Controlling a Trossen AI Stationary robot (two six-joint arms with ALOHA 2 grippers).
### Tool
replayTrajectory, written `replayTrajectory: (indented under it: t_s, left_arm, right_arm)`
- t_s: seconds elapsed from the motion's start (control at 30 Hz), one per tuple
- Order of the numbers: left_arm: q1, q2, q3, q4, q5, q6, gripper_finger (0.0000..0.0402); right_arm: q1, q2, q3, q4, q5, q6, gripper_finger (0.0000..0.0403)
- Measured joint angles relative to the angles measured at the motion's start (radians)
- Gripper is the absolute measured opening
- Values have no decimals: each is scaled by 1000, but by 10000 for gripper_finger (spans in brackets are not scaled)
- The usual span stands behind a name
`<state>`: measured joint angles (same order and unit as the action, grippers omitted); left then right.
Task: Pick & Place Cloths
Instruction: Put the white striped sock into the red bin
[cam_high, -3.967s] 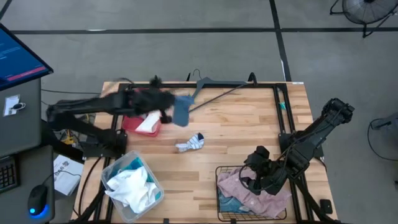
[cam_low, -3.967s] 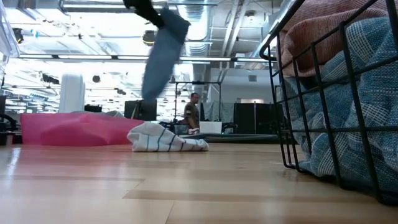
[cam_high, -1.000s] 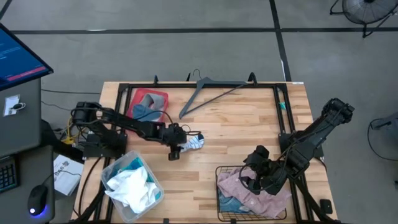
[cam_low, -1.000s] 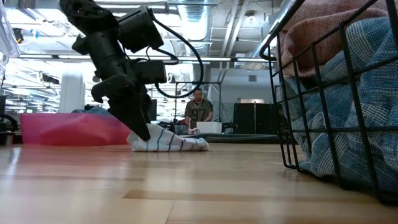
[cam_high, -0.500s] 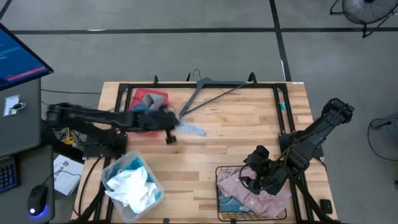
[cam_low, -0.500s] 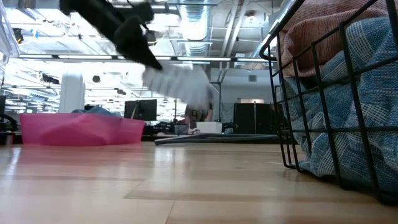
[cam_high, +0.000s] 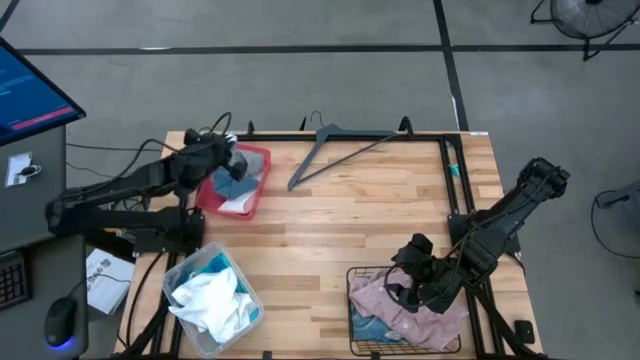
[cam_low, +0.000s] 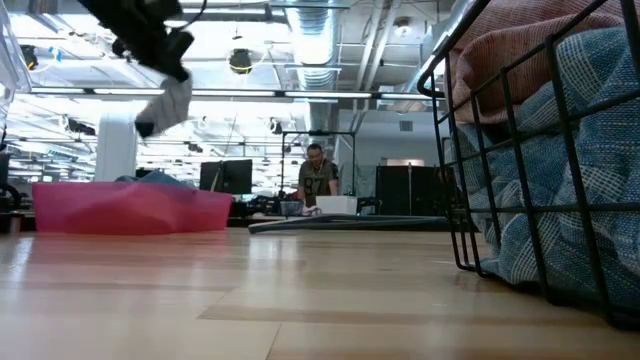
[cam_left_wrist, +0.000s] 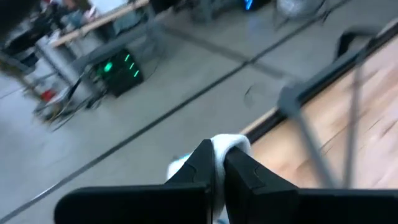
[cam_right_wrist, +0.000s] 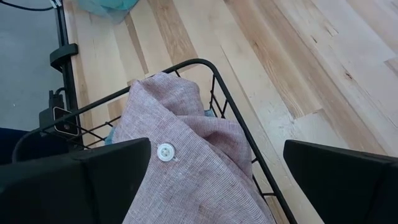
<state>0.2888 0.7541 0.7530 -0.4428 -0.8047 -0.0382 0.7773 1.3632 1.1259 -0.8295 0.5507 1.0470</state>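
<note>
A small white cloth (cam_left_wrist: 229, 144) is pinched between the closed fingers of the left gripper (cam_high: 228, 157), held in the air above the red tray (cam_high: 262, 170). The left arm reaches in from the table's left edge. The right gripper (cam_high: 402, 283) waits spread wide over the wire basket (cam_high: 352, 300) holding a pink cloth (cam_right_wrist: 186, 149).

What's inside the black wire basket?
The wire basket holds a pale pink buttoned cloth lying on top, with a blue-striped cloth underneath it. Whatever lies deeper in the basket is covered. The right end effector hovers just above.
</note>
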Motion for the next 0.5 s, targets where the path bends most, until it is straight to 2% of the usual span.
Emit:
replayTrajectory:
  t_s: [0.2,0.5]
  left_arm:
    - [112,39,-1,-186,32,-85,0]
    - [214,124,-119,-208,153,-126,0]
  right_arm:
    - [9,0,0,1,0,16,363]
    - [29,0,0,1,0,27,363]
